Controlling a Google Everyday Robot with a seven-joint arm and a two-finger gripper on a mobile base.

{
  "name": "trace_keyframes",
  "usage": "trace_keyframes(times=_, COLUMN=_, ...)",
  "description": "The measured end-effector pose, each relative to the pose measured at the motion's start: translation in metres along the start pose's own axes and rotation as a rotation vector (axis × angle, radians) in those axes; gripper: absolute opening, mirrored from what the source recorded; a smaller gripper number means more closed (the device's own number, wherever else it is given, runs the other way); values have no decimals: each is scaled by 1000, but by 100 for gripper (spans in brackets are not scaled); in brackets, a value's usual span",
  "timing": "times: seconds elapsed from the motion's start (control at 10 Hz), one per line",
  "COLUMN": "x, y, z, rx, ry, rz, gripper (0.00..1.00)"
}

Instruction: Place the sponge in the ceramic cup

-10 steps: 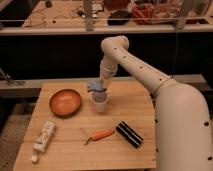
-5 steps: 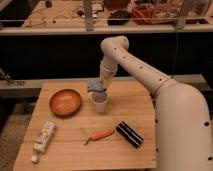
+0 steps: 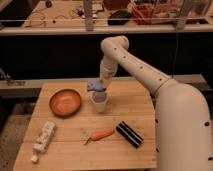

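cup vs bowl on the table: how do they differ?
The cup is white, the bowl orange. The cup is narrow and taller; the bowl is wide and shallow. The cup has the sponge over its mouth, with the gripper just above it; the bowl shows nothing inside. Both stand upright, side by side, on the table.

Table (image 3: pixel 70 147): pale wood planks, matt, with seam lines showing. Ceramic cup (image 3: pixel 99 103): white, smooth, faint sheen. Sponge (image 3: pixel 94 86): blue-grey, soft-looking, matt. Bowl (image 3: pixel 65 102): orange, smooth, slight gloss inside. Arm (image 3: pixel 145 75): white moulded shell, smooth, satin, with small dark dots. Gripper (image 3: pixel 104 82): just above the ceramic cup, at the sponge, in a pale smooth casing. Carrot (image 3: pixel 101 134): orange, matt. Block (image 3: pixel 129 134): black with pale stripes, matt. Tube (image 3: pixel 44 136): white, smooth, with printed markings.
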Motion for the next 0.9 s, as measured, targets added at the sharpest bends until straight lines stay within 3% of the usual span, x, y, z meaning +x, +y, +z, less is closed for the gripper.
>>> trace_keyframes(times=0.6, x=-1, y=1, z=1, rx=1, ry=3, rz=7, gripper=19)
trace_keyframes(times=0.9, x=-1, y=0, z=0, rx=3, ry=5, rz=10, gripper=19)
